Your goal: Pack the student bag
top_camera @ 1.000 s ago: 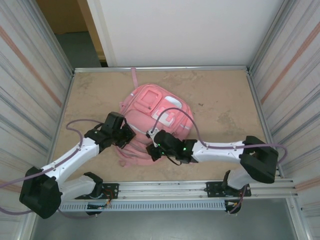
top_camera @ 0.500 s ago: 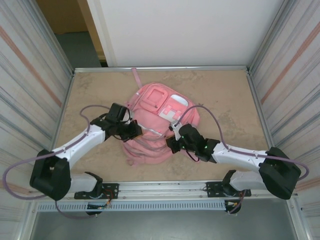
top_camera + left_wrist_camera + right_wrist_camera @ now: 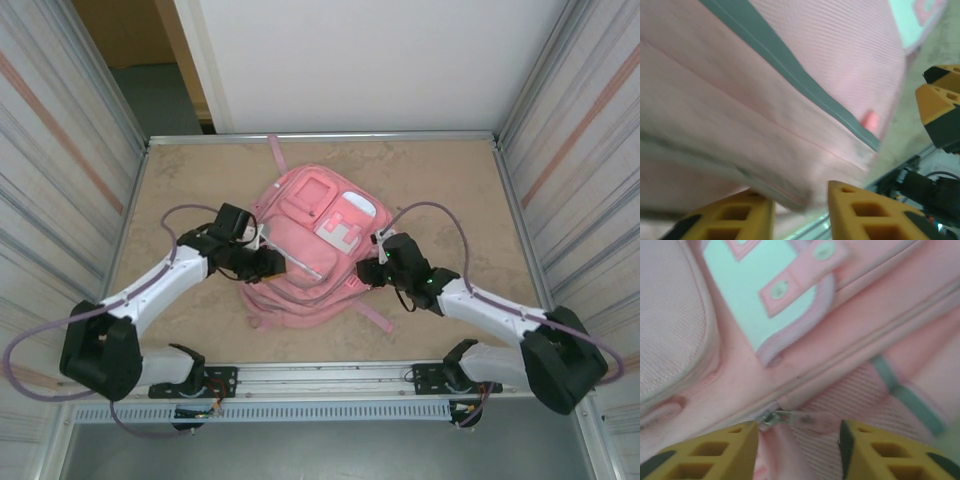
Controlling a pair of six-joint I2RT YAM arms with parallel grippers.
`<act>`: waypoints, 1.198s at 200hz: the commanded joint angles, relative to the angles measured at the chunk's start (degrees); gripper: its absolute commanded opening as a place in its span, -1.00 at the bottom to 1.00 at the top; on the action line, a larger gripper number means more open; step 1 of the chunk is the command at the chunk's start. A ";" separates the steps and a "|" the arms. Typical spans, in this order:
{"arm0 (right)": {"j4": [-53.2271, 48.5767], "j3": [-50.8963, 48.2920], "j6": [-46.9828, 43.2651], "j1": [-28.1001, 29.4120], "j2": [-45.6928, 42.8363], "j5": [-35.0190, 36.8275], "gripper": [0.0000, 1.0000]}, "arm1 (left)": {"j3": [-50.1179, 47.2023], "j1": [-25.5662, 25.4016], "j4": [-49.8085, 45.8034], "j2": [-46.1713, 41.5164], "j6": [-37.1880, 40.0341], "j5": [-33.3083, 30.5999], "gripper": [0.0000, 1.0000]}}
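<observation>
**Q:** On the tan tabletop, what is item one?

**A:** Item one is the large soft pink fabric backpack. It lies front-up at the middle of the table, with its narrow pink top loop pointing to the far edge. A white pocket patch with light-pink tabs sits on the front, and a silver zip line crosses the large lower front pocket.

**Q:** Grippers?

**A:** Your left gripper is against the bag's left flank. Its yellow fingers are parted, and a fold of pink fabric sags into the gap. Your right gripper is at the bag's right flank, fingers also spread. A small metal zip pull lies just beyond the tips, between them and not pinched.

**Q:** Surroundings and obstructions?

**A:**
- A loose pink shoulder strap trails from the bag's lower right corner toward the near side, close beside your right forearm.
- Lilac cables arch over both arms, and the right one loops near the bag's upper right edge.
- Corrugated metal side walls close both flanks of the table.
- An aluminium rail runs along the near edge and carries both bases.
- A white panel stands behind the far edge.
</observation>
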 commanded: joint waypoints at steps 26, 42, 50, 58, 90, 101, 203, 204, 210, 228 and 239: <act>-8.31 -1.49 2.89 -2.72 -21.02 16.19 0.99 | 2.38 -2.26 -4.43 -18.90 0.98 -16.57 0.97; -9.26 -2.32 1.48 -3.36 -27.42 22.64 0.99 | -0.09 -2.30 -2.63 -25.11 5.28 -25.77 0.97; -9.58 -2.79 0.33 -3.50 -29.88 26.90 0.99 | -1.87 -2.35 -1.54 -27.78 7.29 -30.52 0.97; -10.10 -2.97 -0.63 -3.87 -31.45 31.05 0.99 | -3.81 -2.30 -0.44 -30.02 8.84 -35.89 0.97; -15.41 -4.05 -5.57 -6.79 -34.76 36.41 0.99 | -12.12 -2.22 9.06 -37.04 22.68 -45.20 0.97; -12.96 -6.92 -7.37 -7.73 -35.52 35.60 0.99 | -16.03 -2.26 13.24 -38.66 27.15 -46.45 0.97; 21.66 -24.91 -13.28 -38.59 -28.66 -0.07 0.99 | -38.15 19.14 57.66 -22.59 37.92 -33.97 0.97; 21.92 -24.85 -13.40 -38.60 -28.28 -0.16 0.99 | -38.43 19.10 58.54 -22.26 37.97 -33.90 0.97; 23.38 -24.32 -14.04 -38.71 -25.86 -0.70 0.99 | -39.39 19.32 62.71 -20.57 38.65 -33.76 0.97; 29.89 -23.68 -16.75 -38.71 -18.92 -4.41 0.99 | -38.84 19.42 68.37 -16.10 42.82 -30.48 0.97; 35.90 -23.84 -17.35 -38.78 -13.95 -4.82 0.99 | -38.59 20.26 71.32 -12.81 43.34 -30.59 0.97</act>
